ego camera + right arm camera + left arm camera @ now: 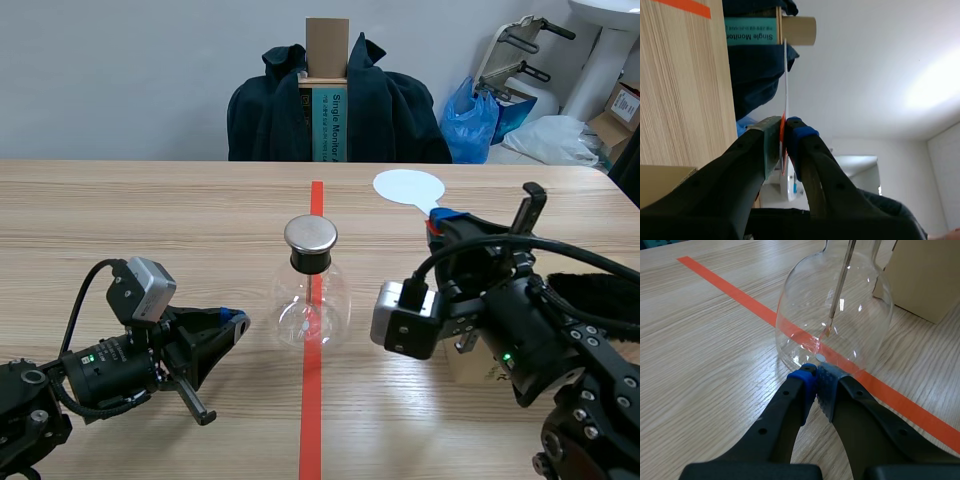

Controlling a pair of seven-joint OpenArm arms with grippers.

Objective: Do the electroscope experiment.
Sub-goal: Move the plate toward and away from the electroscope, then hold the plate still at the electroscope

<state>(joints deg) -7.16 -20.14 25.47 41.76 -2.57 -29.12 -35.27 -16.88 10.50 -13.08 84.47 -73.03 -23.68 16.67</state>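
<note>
Flask [311,300] of clear glass, topped with a metal cap [310,235], stands mid-table on the orange-red tape line [313,420] in the scene view. The left gripper [238,320] lies low just beside it, jaws pressed together. The right gripper [437,217], on the flask's other side and farther up the table [150,210], pinches a white disc [408,187] by its narrow end, the round part lying beyond the fingertips. A chair draped with a dark jacket [385,110] stands behind the table. From the left wrist, the left gripper [816,372] shows its blue and grey pads meeting with nothing between them, tips at the foot of the flask [835,315]; they may be touching the glass, though that is hard to tell. A thin metal rod [840,290] hangs inside the bulb, and a cardboard box [925,275] stands behind it. From the right wrist, the right gripper [784,131] clamps the white disc [785,75], seen edge-on as a thin line rising from between the pads
</note>
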